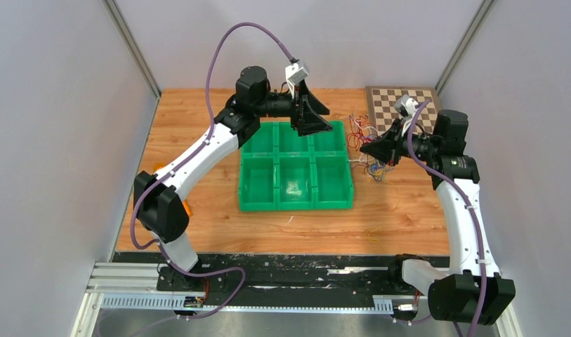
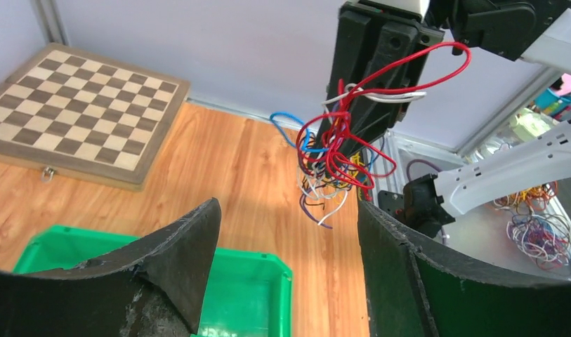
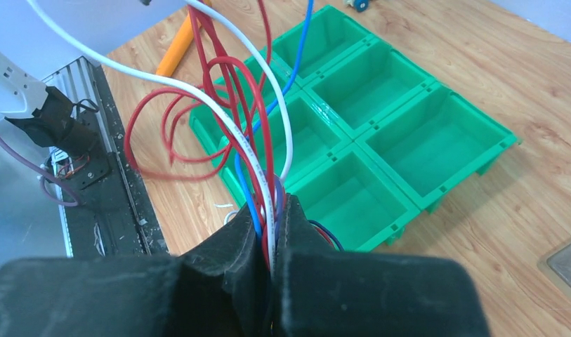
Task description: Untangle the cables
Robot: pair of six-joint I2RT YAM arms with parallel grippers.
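Cables [image 2: 338,151] are pinched in the closed right gripper [image 3: 272,214] (just right of the green tray).
Left gripper [image 2: 288,207] is held gaping, empty; one must be picked out.

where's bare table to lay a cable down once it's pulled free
Barest: the wood strip between the green tray and the black rail. Left of the tray lies an orange tool, and the left arm hangs over it. Crowded: between tray and chessboard, where the right end effector grips the cables.
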